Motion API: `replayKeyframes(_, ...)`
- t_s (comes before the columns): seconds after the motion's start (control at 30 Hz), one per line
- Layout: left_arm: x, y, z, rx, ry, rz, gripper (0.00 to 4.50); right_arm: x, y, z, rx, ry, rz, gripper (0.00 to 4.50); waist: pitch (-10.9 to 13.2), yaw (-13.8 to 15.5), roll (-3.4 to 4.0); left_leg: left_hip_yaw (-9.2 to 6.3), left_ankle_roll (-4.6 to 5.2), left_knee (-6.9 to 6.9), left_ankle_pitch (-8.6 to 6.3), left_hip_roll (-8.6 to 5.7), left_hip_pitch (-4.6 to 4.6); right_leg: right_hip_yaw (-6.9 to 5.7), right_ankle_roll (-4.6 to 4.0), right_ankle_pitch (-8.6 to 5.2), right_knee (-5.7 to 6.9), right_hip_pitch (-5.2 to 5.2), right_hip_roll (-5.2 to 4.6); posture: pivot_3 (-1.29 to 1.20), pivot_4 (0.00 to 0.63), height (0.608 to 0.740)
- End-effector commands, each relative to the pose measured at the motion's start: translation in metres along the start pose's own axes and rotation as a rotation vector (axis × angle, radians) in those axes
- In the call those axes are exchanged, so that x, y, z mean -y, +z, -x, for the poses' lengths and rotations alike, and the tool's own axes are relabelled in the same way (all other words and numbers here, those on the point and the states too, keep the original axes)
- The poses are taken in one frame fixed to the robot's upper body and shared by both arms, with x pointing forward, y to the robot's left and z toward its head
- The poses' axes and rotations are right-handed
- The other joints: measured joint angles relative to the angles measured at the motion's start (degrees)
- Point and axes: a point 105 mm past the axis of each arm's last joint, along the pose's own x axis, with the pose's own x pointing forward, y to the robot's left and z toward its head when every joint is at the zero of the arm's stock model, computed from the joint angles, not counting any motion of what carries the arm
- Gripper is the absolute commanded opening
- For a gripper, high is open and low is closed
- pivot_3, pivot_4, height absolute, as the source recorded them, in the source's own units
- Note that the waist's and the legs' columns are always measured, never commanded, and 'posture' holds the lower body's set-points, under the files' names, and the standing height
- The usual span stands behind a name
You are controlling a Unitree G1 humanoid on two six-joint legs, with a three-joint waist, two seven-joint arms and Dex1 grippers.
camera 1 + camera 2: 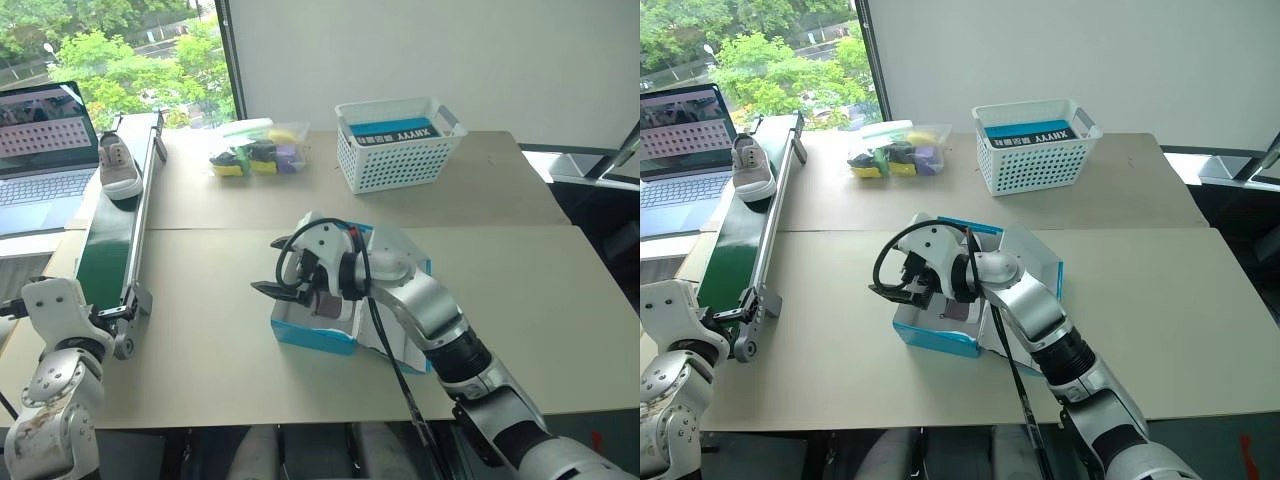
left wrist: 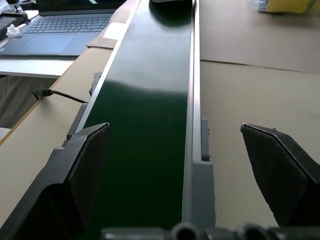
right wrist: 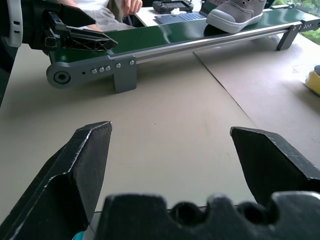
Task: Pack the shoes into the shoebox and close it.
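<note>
- One grey shoe (image 1: 119, 167) rides the far end of the green conveyor belt (image 1: 108, 250), well away from the shoebox (image 1: 330, 325), which sits open beside the belt.
- Left gripper (image 2: 185, 165) waits at the belt's near end, fingers spread wide, empty.
- Right gripper (image 1: 283, 268) hovers over the shoebox, pointing toward the belt, fingers wide and empty too.
- Best play, I'd say: let the shoe arrive, grip it mid-body and level, then lower it heel-first into the box.

A grey sneaker (image 1: 119, 168) with a white sole sits upright at the far end of the green belt (image 1: 108, 250). The blue shoebox (image 1: 315, 333) lies open mid-table, white inside.
</note>
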Motion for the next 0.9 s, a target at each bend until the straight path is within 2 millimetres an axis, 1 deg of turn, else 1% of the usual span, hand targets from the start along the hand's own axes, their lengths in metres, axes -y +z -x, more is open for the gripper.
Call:
replayKeyframes(0.03,-0.0013,0.0101,-0.0009,0.037,0.030,-0.020,4.50,0.0008,0.0116,0.0027,0.045,-0.007,0.025,4.50,0.0,0.0,0.00,0.00,0.00,0.00,0.00,0.00,0.00,0.00,0.00,0.00,0.00,0.00,0.00,0.00,0.150,0.738)
replayKeyframes(0.2,0.0006,0.0099,-0.0022,0.034,0.050,-0.017,4.50,0.0005,0.0110,0.0022,0.045,-0.007,0.015,4.50,0.0,0.0,-0.01,-0.01,0.00,0.00,0.00,-0.01,0.00,0.00,0.00,0.00,0.02,0.00,0.00,0.00,0.150,0.738)
replayKeyframes(0.37,-0.0020,0.0092,-0.0035,0.032,0.078,-0.001,4.50,0.0003,0.0107,0.0013,0.044,-0.007,0.009,4.50,0.0,0.0,-0.01,-0.01,0.00,0.00,0.00,0.00,0.00,0.00,0.00,0.00,0.04,-0.01,0.00,0.00,0.150,0.738)
replayKeyframes(0.9,-0.0006,0.0040,-0.0092,0.018,0.095,0.041,4.50,-0.0003,0.0102,0.0011,0.043,-0.009,0.004,4.50,0.0,0.0,-0.01,-0.01,0.00,0.01,0.00,-0.02,0.01,0.01,0.00,0.00,0.06,0.00,-0.01,0.00,0.150,0.738)
